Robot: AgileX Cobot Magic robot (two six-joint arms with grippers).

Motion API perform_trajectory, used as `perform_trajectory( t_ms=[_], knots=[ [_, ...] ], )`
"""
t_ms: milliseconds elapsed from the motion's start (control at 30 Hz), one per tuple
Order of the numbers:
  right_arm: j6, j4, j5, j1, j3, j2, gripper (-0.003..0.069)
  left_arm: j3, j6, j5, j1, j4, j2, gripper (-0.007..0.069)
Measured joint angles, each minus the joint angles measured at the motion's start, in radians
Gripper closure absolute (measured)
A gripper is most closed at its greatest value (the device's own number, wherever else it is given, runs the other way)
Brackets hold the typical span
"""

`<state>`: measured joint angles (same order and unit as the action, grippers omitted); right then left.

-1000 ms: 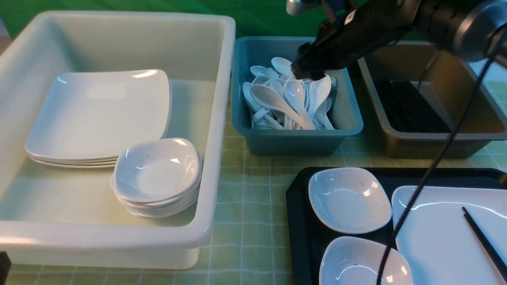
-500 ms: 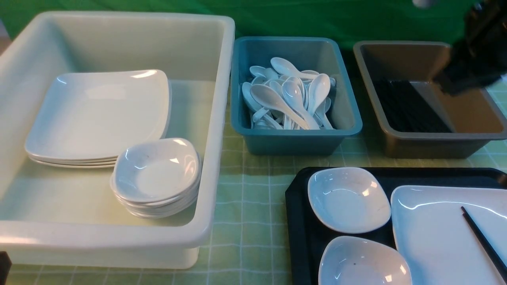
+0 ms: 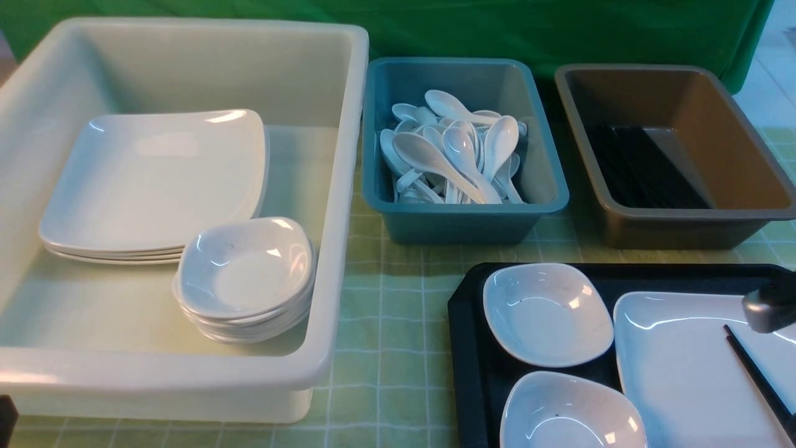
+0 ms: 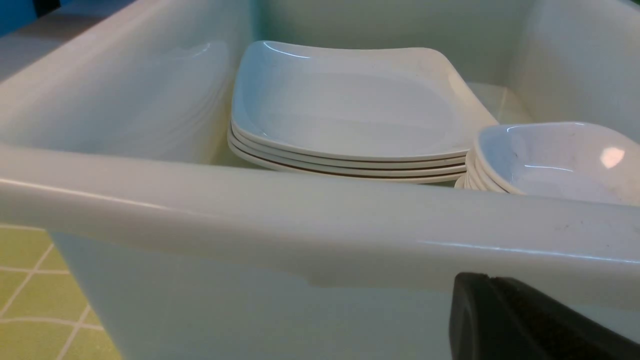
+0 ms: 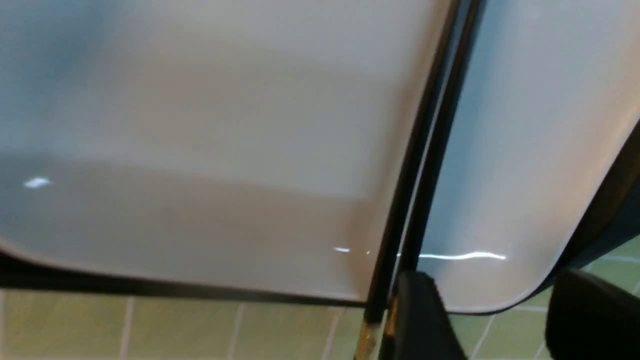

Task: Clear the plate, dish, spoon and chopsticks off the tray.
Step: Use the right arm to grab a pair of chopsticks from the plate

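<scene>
The black tray (image 3: 466, 323) sits at the front right. It carries two small white dishes (image 3: 547, 314) (image 3: 569, 417) and the big white plate (image 3: 684, 373), with the black chopsticks (image 3: 755, 373) lying across the plate. White spoons (image 3: 448, 155) lie heaped in the teal bin. My right gripper (image 5: 500, 325) hovers open just over the plate's (image 5: 225, 150) corner, beside the chopsticks (image 5: 425, 175), holding nothing. Only a grey part of that arm (image 3: 768, 308) shows in the front view. My left gripper (image 4: 480, 290) is shut and empty, low against the white tub's outer wall.
A large white tub (image 3: 348, 186) on the left holds stacked plates (image 3: 155, 180) and stacked small dishes (image 3: 245, 274). Behind the tray stand the teal bin (image 3: 466, 224) and a brown tub (image 3: 684, 230) with black chopsticks (image 3: 640, 168) inside. A green checked cloth covers the table.
My right arm left the teal spoon bin, swung right past the brown tub and came down over the tray's right side. The left arm stayed put.
</scene>
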<state>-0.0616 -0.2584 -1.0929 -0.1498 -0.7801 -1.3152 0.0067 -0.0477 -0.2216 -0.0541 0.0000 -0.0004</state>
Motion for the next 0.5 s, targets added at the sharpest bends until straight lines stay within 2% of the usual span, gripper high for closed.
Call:
perform_trajectory(
  t_ms=[67, 100, 167, 233, 500],
  knots=[
    [-0.001, 0.023, 0.055, 0.09, 0.008, -0.033, 0.0319, 0.0, 0.0, 0.0, 0.0, 0.0, 0.0, 0.0626],
    [0.0, 0.027, 0.06, 0.09, 0.008, -0.033, 0.0319, 0.0, 0.0, 0.0, 0.0, 0.0, 0.0, 0.0626],
    [0.034, 0.102, 0.122, 0.167, 0.008, -0.075, 0.0318, 0.0, 0.0, 0.0, 0.0, 0.0, 0.0, 0.0626],
    [0.081, 0.159, 0.151, 0.195, 0.008, -0.113, 0.0314, 0.0, 0.0, 0.0, 0.0, 0.0, 0.0, 0.0626],
    [0.132, 0.184, 0.211, 0.202, 0.008, -0.251, 0.0227, 0.0, 0.0, 0.0, 0.0, 0.0, 0.0, 0.0626]
  ],
)
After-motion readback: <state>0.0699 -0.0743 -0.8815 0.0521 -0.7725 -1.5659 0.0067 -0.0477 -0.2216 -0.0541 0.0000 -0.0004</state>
